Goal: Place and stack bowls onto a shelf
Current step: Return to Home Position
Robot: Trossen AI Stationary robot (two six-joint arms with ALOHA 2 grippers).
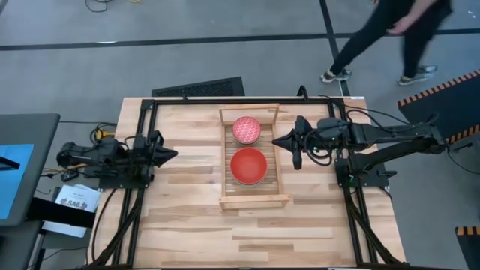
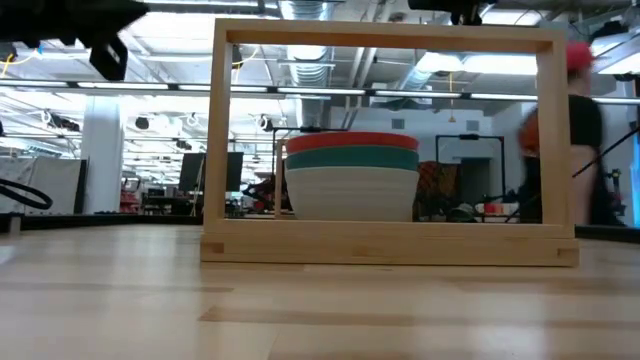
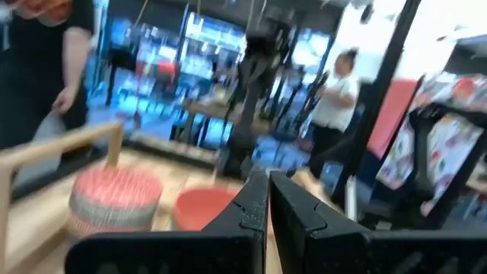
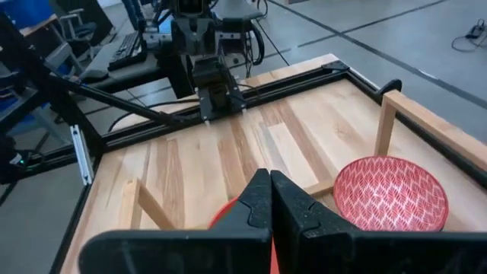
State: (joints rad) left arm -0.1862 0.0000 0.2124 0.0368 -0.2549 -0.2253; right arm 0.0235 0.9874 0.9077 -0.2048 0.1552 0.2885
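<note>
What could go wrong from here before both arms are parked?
1. The right hand, shut, hangs by the shelf's side; a low swing could clip it or the red bowl.
2. That bowl tops a three-high stack; a knock may topple it.
3. A person walks close to the right arm.
The left hand is well off the shelf.

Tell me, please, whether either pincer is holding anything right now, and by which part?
Nothing is held. The left pincer, at the table's left side, and the right pincer, near the shelf's right edge, are both shut and empty.
</note>
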